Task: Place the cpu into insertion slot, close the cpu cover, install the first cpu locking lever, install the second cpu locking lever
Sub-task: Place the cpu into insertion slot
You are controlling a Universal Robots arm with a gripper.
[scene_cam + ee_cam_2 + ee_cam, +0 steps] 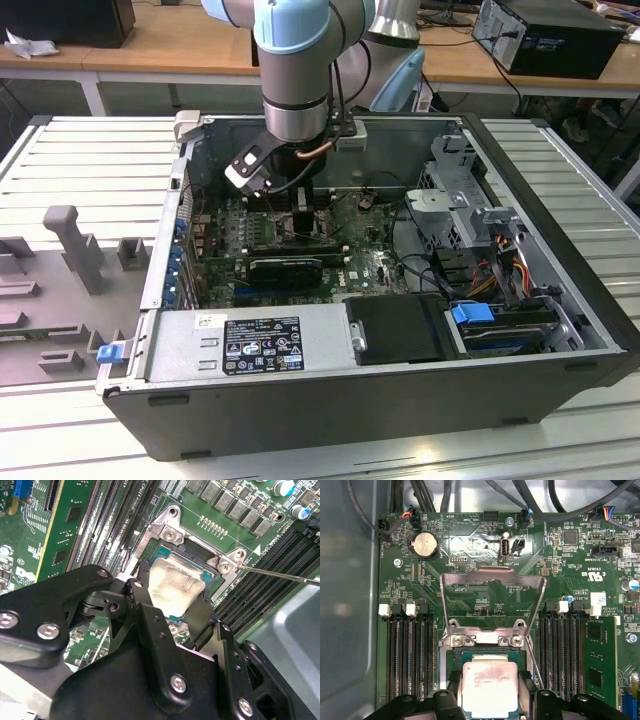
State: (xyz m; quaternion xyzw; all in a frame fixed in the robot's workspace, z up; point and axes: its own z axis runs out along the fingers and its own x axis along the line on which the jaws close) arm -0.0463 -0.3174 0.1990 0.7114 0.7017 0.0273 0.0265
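In the exterior view the arm reaches down into the open computer case (400, 400). Its gripper (298, 205) hangs at about 10 o'clock from the case's middle, and a black card (285, 268) lies at 6 o'clock from the gripper.

In both wrist views the jaws are closed on the cpu (490, 690), with one finger (453, 682) pressed to each of two opposite edges. The cpu lies flat over the insertion slot (487, 651), its silver-grey metal top turned up toward the cameras. Whether it is fully seated cannot be told.

The chip is close to square, so no long axis stands out. Its edges sit square with the slot's metal rim, and the two gripped edges run parallel to the long black memory slots (405, 655) on either side.

The cpu cover (492, 576) is swung open on the side of the slot away from the gripper, and the green board (560, 580) shows through its window.

In the second wrist view the gripper (172, 597) holds the cpu (175, 582) the same way.
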